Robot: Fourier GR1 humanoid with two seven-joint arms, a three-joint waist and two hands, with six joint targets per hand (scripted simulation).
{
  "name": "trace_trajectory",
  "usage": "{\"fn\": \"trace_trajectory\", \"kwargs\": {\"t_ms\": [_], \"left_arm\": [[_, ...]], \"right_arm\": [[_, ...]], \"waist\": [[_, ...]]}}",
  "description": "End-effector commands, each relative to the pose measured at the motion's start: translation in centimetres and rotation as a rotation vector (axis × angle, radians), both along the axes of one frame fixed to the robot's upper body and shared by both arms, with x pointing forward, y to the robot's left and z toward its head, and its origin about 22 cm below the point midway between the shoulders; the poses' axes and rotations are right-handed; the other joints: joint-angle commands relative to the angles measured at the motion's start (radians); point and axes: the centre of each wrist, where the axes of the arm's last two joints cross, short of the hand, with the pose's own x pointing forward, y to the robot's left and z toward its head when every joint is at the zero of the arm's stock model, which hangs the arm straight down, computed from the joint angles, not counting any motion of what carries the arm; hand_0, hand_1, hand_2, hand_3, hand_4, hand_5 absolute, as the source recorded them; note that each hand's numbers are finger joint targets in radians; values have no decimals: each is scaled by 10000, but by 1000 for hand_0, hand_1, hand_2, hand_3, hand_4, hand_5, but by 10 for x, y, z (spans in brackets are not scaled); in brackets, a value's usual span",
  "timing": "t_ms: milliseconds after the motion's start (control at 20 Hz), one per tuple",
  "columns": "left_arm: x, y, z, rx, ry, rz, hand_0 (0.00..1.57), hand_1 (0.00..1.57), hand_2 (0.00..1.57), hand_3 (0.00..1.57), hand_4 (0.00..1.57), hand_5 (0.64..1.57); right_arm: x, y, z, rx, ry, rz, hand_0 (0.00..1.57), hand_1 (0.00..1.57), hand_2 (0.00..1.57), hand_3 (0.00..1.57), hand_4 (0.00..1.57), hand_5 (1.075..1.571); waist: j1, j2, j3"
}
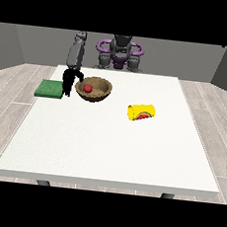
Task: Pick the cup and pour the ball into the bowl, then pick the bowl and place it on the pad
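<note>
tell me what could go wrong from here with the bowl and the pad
The hand at the view's left hangs at the rim of the bowl, between it and the green pad. Lifting by one edge may tilt the bowl and let the red ball roll out. The bowl could also land half off the pad.

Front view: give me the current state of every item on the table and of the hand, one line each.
Yellow cup: lying on its side on the table, apart from the bowl.
Red ball: inside the bowl.
Wooden bowl: upright on the table, beside the pad, not on it.
Green pad: flat at the table's edge, nothing on it.
Hand at the view's left: fingers pointing down, between pad and bowl, at the bowl's rim.
</note>
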Motion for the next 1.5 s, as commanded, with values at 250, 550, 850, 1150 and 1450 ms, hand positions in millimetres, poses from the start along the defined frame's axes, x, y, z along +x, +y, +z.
{"fn": "trace_trajectory", "kwargs": {"t_ms": [250, 550, 850, 1150, 1450], "left_arm": [[-21, 28, 13, 80, -757, 205, 0, 0, 0, 0, 1013, 1539], [-25, 26, 28, -46, -585, 365, 0, 0, 0, 0, 1024, 1536], [-35, 51, 22, -129, -535, 375, 0, 0, 0, 0, 1022, 1543], [-38, 51, 44, -179, -1020, -211, 0, 0, 0, 0, 1028, 1529], [-37, 52, 48, -218, -1024, -146, 0, 0, 0, 0, 1143, 1520]], "right_arm": [[16, 0, -1, -94, -578, -34, 0, 0, 0, 0, 469, 1548], [16, 38, -17, -52, -270, 514, 0, 0, 0, 0, 444, 1547], [11, 44, -25, -85, -37, -205, 0, 0, 0, 0, 498, 1556], [-26, -11, -41, -2003, 2576, -1888, 1571, 1571, 1571, 1571, 944, 1471], [-18, -45, -15, -3345, 2922, -2387, 1571, 1571, 1571, 1365, 960, 1536]], "waist": [[-44, 881, 1], [-192, 491, 3], [-130, 526, 0], [488, 1204, -28], [380, 976, -48]]}}
